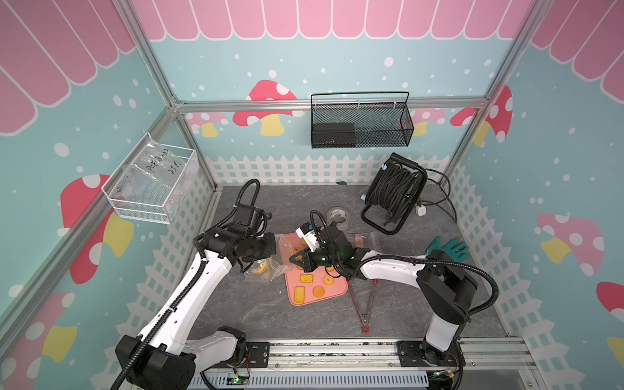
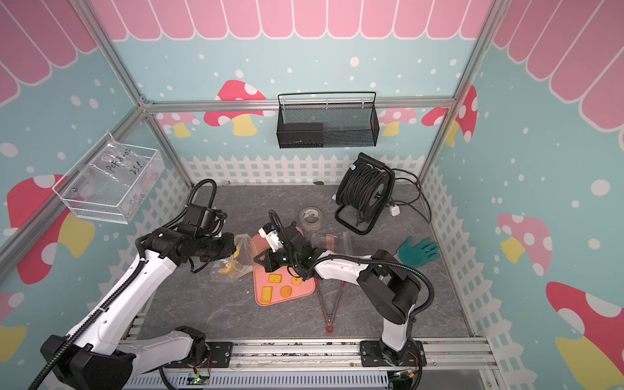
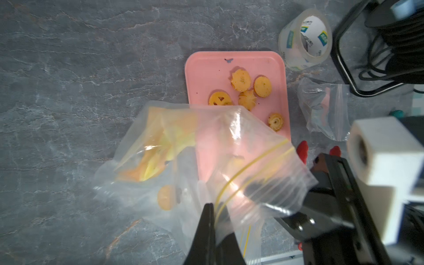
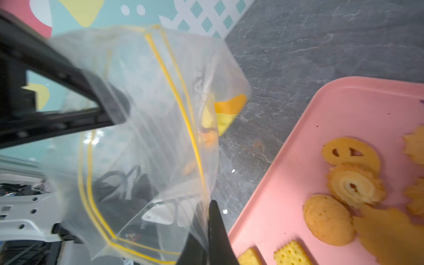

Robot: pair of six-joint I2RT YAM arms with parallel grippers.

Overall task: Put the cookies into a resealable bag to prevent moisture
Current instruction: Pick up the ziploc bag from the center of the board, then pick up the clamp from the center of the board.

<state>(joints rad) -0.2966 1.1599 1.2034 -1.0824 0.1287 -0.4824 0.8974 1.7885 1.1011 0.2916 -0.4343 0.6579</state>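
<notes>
A: Are we gripping?
B: Yes, our left gripper (image 3: 214,218) and right gripper (image 4: 207,220) each pinch the resealable bag (image 3: 206,142) rim; some cookies (image 4: 328,220) lie inside past our fingers (image 3: 204,234), others on the tray (image 4: 286,183) beside the right

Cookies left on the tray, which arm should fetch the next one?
Probably right: the right gripper, though pinching the bag, sits over the tray beside the cookies; the left gripper holds the bag beside the tray.

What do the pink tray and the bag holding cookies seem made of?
The pink tray looks like matte plastic: even colour, rounded moulded rim. The bag is probably thin glossy plastic film: see-through, crinkled, catching highlights, yellow zip lines.
</notes>
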